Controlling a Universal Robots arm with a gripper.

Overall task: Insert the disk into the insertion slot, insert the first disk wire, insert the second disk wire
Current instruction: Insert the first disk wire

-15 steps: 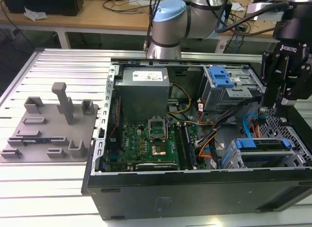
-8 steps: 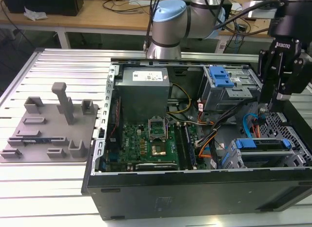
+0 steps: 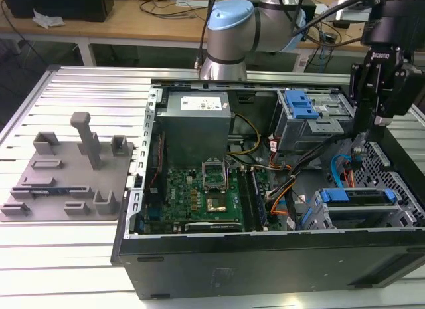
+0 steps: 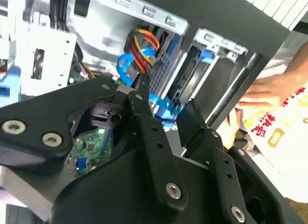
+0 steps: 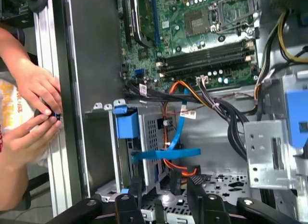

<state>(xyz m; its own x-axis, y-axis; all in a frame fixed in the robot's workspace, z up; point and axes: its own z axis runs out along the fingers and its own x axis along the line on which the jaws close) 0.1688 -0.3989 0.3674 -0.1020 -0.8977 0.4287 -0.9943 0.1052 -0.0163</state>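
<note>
- We count one disk [image 3: 355, 196]. It is seated in the slot [image 5: 153, 130], at the exterior view's right inside the case [image 3: 265, 262]. Mostly its blue frame shows, and its face lies in shadow.
- One blue cable [image 5: 179, 132] loops just behind that slot. We cannot make out its plug end.
- The gripper [image 5: 163, 183] hangs over the cable with its jaws spread. Its two fingers [image 5: 193, 185] are in view, but we cannot tell whether they touch the cable.
- Two hands [image 5: 36, 91] of a person are close together outside the case wall.
</note>
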